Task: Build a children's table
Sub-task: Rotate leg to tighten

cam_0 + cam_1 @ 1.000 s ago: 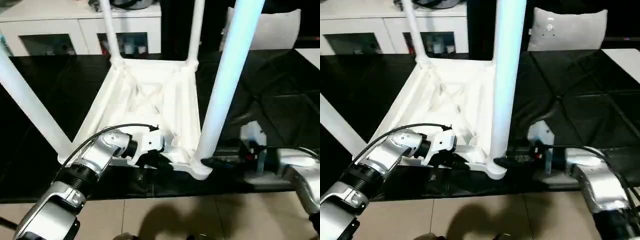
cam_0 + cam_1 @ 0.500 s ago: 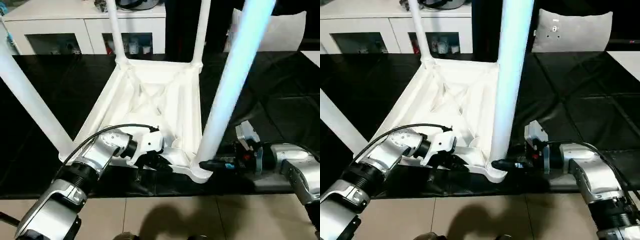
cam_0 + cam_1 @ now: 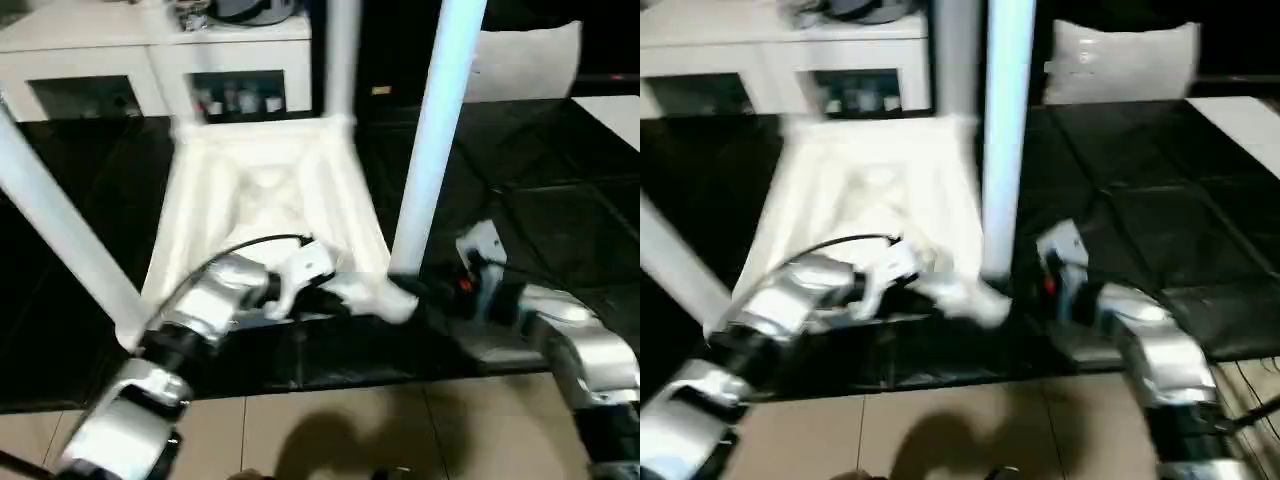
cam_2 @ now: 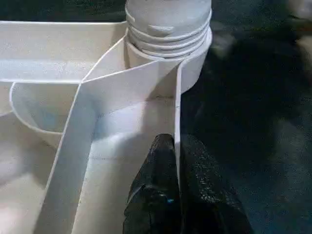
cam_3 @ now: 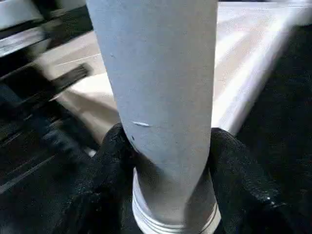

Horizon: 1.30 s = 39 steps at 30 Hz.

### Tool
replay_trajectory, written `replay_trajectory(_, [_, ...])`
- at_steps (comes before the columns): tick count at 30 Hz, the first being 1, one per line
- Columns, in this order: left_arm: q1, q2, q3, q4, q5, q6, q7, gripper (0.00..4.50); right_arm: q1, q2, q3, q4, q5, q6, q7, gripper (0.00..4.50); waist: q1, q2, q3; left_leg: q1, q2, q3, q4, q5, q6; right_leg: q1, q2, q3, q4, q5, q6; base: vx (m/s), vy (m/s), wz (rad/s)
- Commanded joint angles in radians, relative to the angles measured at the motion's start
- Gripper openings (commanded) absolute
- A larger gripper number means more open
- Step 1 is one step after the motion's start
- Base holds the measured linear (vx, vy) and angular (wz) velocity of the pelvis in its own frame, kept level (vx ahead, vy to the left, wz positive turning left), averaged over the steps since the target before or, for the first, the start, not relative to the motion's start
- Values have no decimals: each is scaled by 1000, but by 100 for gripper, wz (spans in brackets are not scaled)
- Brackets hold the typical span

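The children's table lies upside down on the black mat, its ribbed white top [image 3: 260,200] facing up with legs standing in the corner sockets. My left gripper [image 4: 176,161] is shut on the thin near rim of the top [image 4: 178,97], next to the corner socket [image 4: 195,63]. My right gripper [image 5: 168,161] is shut around the base of the near right leg [image 3: 435,130], one black finger [image 5: 112,161] on each side of it. Another leg [image 3: 60,230] slants up at the left and a far one [image 3: 340,60] rises behind.
A white cabinet with glass doors [image 3: 150,60] stands behind the mat. A grey chair back stands at the back right. Beige floor tiles [image 3: 350,430] begin just in front of the mat's near edge.
The whole picture has shifted, so the camera moved. My right gripper has moved in and closed on the base of the near right leg. My left gripper still holds the rim.
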Motion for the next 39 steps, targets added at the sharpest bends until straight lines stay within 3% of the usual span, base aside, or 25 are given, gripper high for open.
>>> replay_trajectory(1, [-52,-116,41,13,-46,-9,115,0,-24,82,29,-9,-47,76,-161,195,-2,-22,-56,21,29,-33,-61,-353,22,26,-55,18,-124,-680,-38,0,0,0])
replay_trajectory(4, [-79,-161,40,54,-8,-20,211,0,-17,122,32,-40,-74,79,-231,195,1,-19,-61,23,31,-35,-65,-351,25,29,-57,19,-124,-642,-32,0,0,0])
replay_trajectory(5, [-79,-162,40,54,-6,-20,213,0,-16,122,33,-43,-75,76,-229,229,3,-19,-63,20,33,-35,-67,-342,31,32,-58,22,-122,-621,-35,0,0,0])
replay_trajectory(6, [-81,-161,37,53,2,-24,218,0,-8,121,38,-53,-78,52,-227,263,7,-17,-65,16,36,-34,-72,-320,44,36,-59,27,-117,-573,-47,0,0,0])
replay_trajectory(9, [-77,-154,39,47,8,-27,216,0,7,121,24,-70,-66,28,-224,276,16,-15,-71,11,42,-31,-76,-268,65,41,-61,36,-103,-454,-90,0,0,0])
replay_trajectory(12, [-73,-128,30,53,23,-48,188,0,24,94,16,-91,-55,-6,-172,311,21,-14,-72,8,43,-29,-74,-245,80,47,-63,39,-96,-403,-117,0,0,0])
replay_trajectory(17, [-52,-81,17,38,22,-94,98,0,58,2,-1,-119,-27,-33,-46,357,34,-13,-72,8,44,-27,-73,-226,92,51,-65,40,-94,-405,-117,0,0,0])
replay_trajectory(18, [-44,-67,9,30,20,-104,64,0,64,-30,3,-116,-29,-59,-3,357,37,-9,-72,7,46,-28,-74,-222,91,51,-66,39,-93,-397,-122,0,0,0])
replay_trajectory(20, [-20,-25,-19,7,20,-131,-29,0,77,-101,8,-110,-35,-129,93,370,41,-10,-73,7,49,-29,-74,-221,94,53,-67,41,-90,-377,-126,0,0,0])
replay_trajectory(25, [-1,26,-53,-4,22,-190,-141,0,79,-146,-16,-83,-9,-205,195,419,42,-10,-74,6,53,-27,-73,-225,106,51,-66,41,-81,-333,-161,0,0,0])
replay_trajectory(32, [11,86,-93,-16,20,-300,-311,0,76,-225,25,-60,55,-235,424,419,69,-6,-72,14,62,-25,-74,-245,97,48,-67,45,-77,-337,-169,0,0,0])
replay_trajectory(33, [10,93,-98,-21,18,-311,-332,0,75,-229,28,-54,70,-235,459,405,72,-6,-73,11,63,-25,-75,-238,96,49,-68,45,-75,-326,-173,0,0,0])
replay_trajectory(34, [7,98,-102,-24,13,-318,-352,0,71,-234,31,-46,84,-228,490,405,76,-14,-74,11,63,-25,-73,-233,99,50,-72,45,-72,-324,-177,0,0,0])
replay_trajectory(39, [2,110,-111,-40,-6,-341,-421,0,69,-267,62,-35,101,-190,575,349,88,-11,-75,12,64,-24,-72,-216,95,48,-70,46,-71,-316,-183,0,0,0])
